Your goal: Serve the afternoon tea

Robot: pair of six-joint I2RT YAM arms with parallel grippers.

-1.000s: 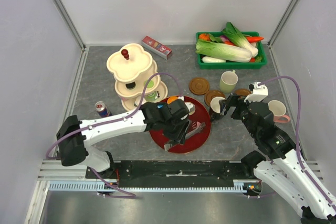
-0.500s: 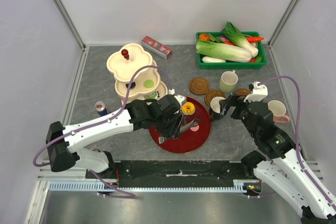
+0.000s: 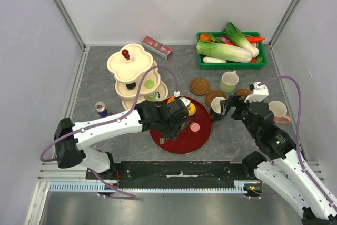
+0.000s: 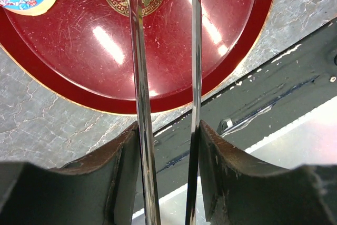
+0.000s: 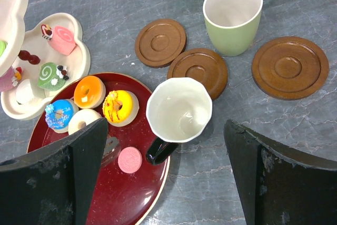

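While your left gripper (image 4: pixel 167 127) is squeezed onto a pair of tongs (image 4: pixel 138 77), the two blades run out over the red tray (image 4: pixel 52 61) and off the top of the wrist view. So you can't tell if the tips are pinching anything. The blades sit a little apart where you can see them.

Four donuts (image 5: pixel 120 107) are bunched on the tray's far-left part: blue, orange, yellow and a cream one. A flat pink sweet (image 5: pixel 130 159) lies on its own nearer the middle.

Your right gripper (image 5: pixel 164 127) is spread wide with nothing in it, hovering right over the black mug (image 5: pixel 179 111). That mug stands upright at the tray's right rim, handle poking over the rim.

Past it you've got three coasters (image 5: pixel 198 70) on the table, and the green mug (image 5: pixel 233 14) stands upright just beside two of them. A pink mug (image 3: pixel 277 110) sits close by the right arm.

The tiered stand (image 3: pixel 131 64) is just left of the tray. Its bottom tier holds a pink swirl cake (image 5: pixel 64 39) and a green swirl cake (image 5: pixel 48 75), plus a few bits too small to make out.
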